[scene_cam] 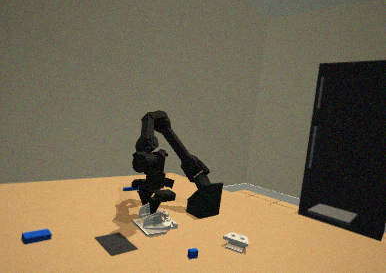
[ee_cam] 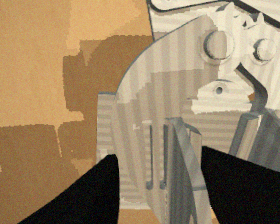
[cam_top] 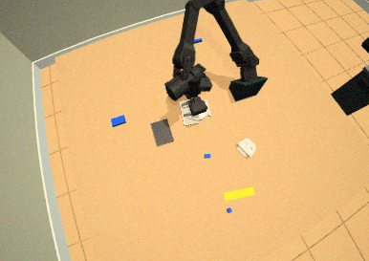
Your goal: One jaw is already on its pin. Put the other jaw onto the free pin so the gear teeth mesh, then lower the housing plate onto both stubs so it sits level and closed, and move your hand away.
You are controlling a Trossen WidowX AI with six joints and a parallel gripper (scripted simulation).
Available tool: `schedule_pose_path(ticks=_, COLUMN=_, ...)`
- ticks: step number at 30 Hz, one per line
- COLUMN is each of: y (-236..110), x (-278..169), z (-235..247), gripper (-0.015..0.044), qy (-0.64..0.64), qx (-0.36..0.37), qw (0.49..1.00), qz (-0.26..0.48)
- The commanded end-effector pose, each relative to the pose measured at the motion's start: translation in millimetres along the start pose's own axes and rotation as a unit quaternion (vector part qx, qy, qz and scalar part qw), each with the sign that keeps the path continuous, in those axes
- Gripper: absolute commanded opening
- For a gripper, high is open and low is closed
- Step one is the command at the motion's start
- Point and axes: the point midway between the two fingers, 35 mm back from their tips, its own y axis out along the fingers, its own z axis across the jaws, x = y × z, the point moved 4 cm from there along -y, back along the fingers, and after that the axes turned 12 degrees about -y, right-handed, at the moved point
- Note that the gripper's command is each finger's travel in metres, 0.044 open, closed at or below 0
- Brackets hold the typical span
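Observation:
My gripper (ee_cam: pixel 156 160) (cam_top: pixel 197 111) (scene_cam: pixel 150 208) is shut on the upright fin of a pale jaw (ee_cam: pixel 141 95), low over the white base (ee_cam: pixel 105 120) (cam_top: pixel 187 121) (scene_cam: pixel 149 232). The held jaw's round hole is at the upper right of its body, with a round form showing inside; whether it is fully seated on the pin cannot be told. The other jaw (ee_cam: pixel 277 87) lies on the base at its right, around its own pin (ee_cam: pixel 265 50). Gear teeth show close together at the top. The housing plate (cam_top: pixel 247 146) (scene_cam: pixel 236 239), white with two holes, stands apart on the table.
A dark grey square (cam_top: pixel 162 133) (scene_cam: pixel 115 243) lies beside the base. Blue blocks (cam_top: pixel 119 120) (cam_top: pixel 207 156) (cam_top: pixel 229 210) and a yellow strip (cam_top: pixel 239 193) lie about the table. Another blue piece (cam_top: pixel 198 40) is behind the arm. A tall black cabinet (scene_cam: pixel 347 148) stands at the right.

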Motion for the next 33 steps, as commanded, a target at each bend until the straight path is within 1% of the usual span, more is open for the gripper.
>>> schedule_pose_path(ticks=1, y=1.3, x=1.1, z=0.0, gripper=0.0134, qy=-0.004, qx=0.002, qw=1.0, qz=-0.001)
schedule_pose_path(ticks=33, y=7.5, x=1.2, z=0.1, gripper=0.0134, qy=-0.006, qx=0.002, qw=1.0, qz=-0.001)
